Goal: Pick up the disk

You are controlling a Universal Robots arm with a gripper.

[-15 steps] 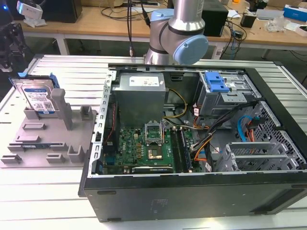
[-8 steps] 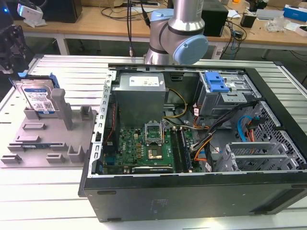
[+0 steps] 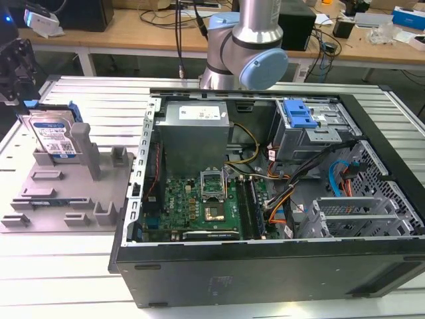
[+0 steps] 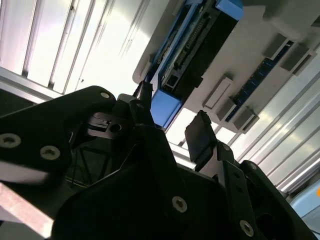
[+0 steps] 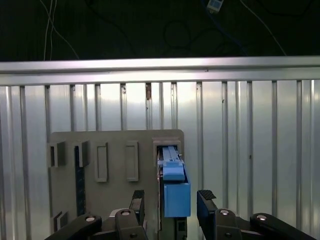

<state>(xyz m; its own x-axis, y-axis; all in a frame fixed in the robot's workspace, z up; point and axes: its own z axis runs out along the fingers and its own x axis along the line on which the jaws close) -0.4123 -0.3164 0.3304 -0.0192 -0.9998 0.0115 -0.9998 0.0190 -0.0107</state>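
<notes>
First wrist view: the disk (image 5: pixel 175 192) stands on edge in the grey fixture (image 5: pixel 115 142), straight ahead of the end effector (image 5: pixel 171 201). Its fingers (image 5: pixel 206 200) are spread to either side of the disk and touch nothing. An off-centre closure could pinch one corner only, or a fingertip could strike the fixture and jam the disk. The exterior view adds the label (image 3: pixel 58 141) and the post (image 3: pixel 84 145) beside the disk.
</notes>
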